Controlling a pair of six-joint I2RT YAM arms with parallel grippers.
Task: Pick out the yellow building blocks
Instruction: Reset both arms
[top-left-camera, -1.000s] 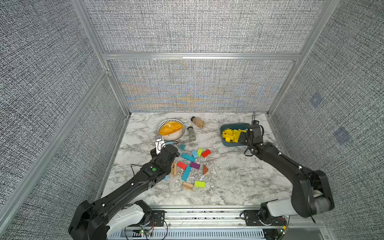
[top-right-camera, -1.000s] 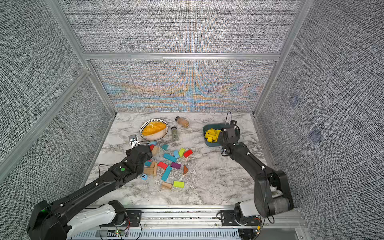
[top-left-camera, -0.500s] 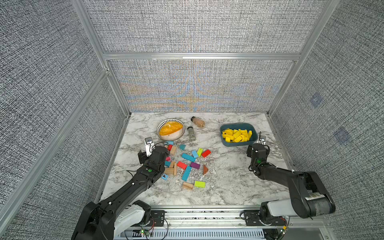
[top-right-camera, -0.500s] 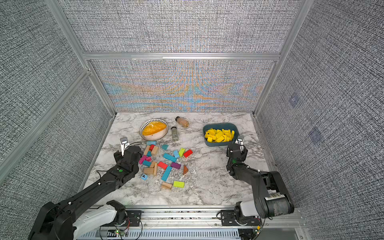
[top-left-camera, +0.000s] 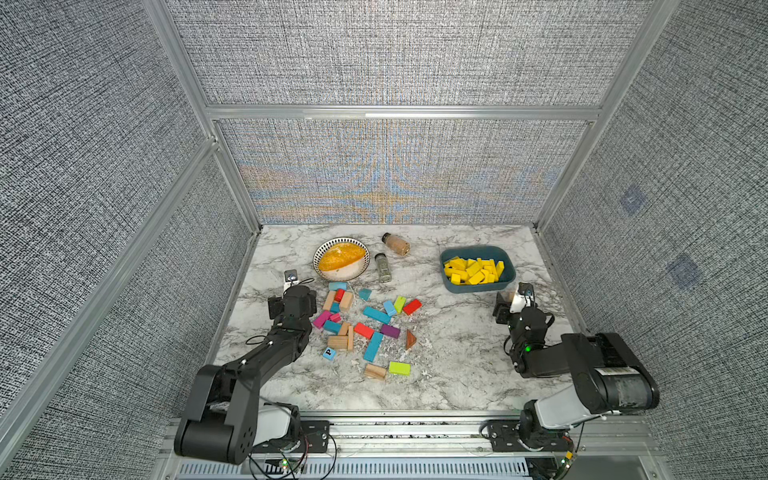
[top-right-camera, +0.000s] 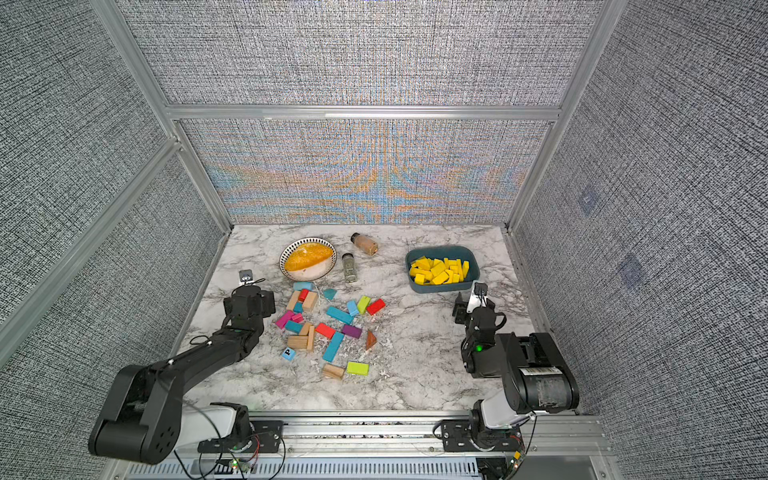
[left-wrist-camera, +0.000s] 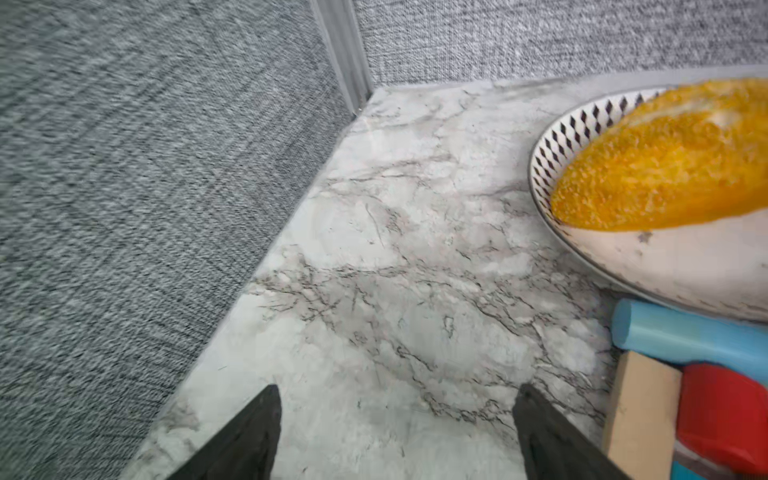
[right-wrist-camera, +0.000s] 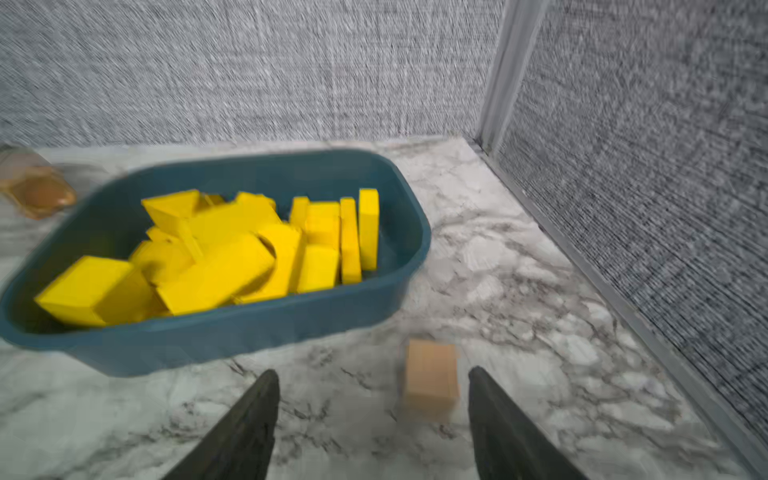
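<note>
1. The yellow building blocks (right-wrist-camera: 232, 253) lie piled in a teal bin (top-left-camera: 478, 286) near the worktop's (top-left-camera: 457, 353) far right corner.
2. The right gripper (right-wrist-camera: 370, 415) hangs empty, jaws apart, just before the bin, a tan block (right-wrist-camera: 432, 376) beside it.
3. The left gripper (left-wrist-camera: 395, 428) is spread wide and empty near the left edge, beside the patterned bowl (left-wrist-camera: 582, 120).

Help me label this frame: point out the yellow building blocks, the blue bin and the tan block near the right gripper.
yellow building blocks (top-left-camera: 473, 270): top view, middle of the pile.
blue bin (top-left-camera: 478, 286): top view, near wall.
tan block (right-wrist-camera: 431, 374): right wrist view, top face.
</note>
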